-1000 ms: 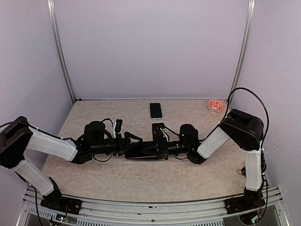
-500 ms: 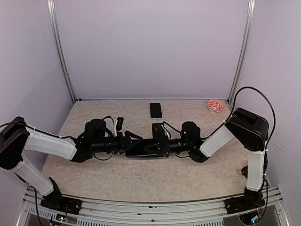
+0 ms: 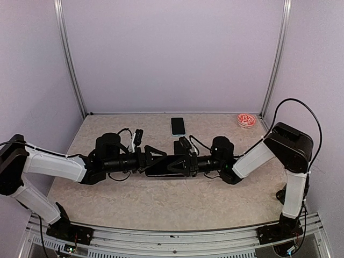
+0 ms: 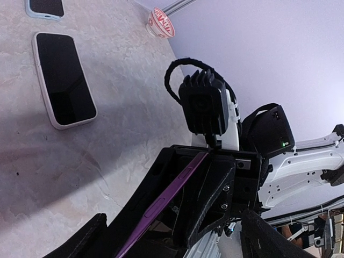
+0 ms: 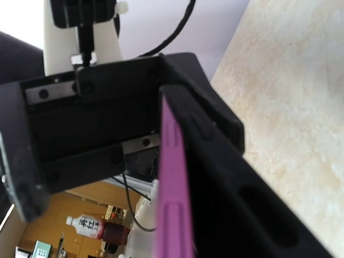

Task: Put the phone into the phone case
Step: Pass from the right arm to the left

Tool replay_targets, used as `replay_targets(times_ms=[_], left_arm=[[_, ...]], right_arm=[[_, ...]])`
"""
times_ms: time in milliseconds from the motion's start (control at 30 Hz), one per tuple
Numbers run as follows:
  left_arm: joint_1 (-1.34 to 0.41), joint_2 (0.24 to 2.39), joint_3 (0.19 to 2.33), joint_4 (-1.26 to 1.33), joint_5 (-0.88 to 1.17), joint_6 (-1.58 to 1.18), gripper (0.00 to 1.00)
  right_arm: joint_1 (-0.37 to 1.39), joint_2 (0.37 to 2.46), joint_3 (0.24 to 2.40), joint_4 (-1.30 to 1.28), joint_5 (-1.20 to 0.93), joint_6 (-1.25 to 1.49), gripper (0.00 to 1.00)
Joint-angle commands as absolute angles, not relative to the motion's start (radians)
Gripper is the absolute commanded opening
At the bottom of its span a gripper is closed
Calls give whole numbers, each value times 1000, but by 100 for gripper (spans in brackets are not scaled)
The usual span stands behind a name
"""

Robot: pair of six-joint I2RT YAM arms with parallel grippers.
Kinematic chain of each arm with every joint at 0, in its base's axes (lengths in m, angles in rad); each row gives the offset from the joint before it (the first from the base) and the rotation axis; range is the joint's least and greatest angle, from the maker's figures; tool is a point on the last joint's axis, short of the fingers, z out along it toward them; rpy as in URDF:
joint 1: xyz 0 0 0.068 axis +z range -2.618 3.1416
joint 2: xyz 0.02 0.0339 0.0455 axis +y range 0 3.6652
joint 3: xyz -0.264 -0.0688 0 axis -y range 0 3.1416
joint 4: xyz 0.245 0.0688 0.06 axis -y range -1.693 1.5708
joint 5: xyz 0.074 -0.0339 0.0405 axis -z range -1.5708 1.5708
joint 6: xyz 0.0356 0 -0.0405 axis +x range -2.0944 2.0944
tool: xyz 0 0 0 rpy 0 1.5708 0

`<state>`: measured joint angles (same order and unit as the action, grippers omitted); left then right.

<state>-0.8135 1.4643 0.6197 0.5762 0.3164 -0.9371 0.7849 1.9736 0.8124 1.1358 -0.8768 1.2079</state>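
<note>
Purple-edged phone case (image 3: 161,171), contents not discernible, is clamped edge-on by the right gripper (image 3: 176,164). The left gripper (image 3: 152,161) straddles its other end, fingers spread wide.

On the beige marbled table (image 3: 107,204) in front of me I see 3 loose things: a blue-rimmed phone (image 3: 178,126) flat near the far wall, a white-rimmed phone (image 4: 64,80) flat just beside it, and a small red-and-white bowl (image 3: 246,120) in the far right corner.
</note>
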Motion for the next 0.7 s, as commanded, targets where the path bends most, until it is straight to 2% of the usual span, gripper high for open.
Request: replay_targets(times_ms=[0, 400, 667], left_arm=[[-845, 1428, 663, 631, 400, -932, 82], [-845, 1434, 678, 612, 425, -927, 81], [-846, 1444, 681, 627, 439, -927, 67]], right_arm=[[734, 1923, 784, 1152, -786, 1195, 0], [695, 1904, 779, 1171, -805, 1206, 0], [686, 1909, 779, 1185, -824, 1215, 0]])
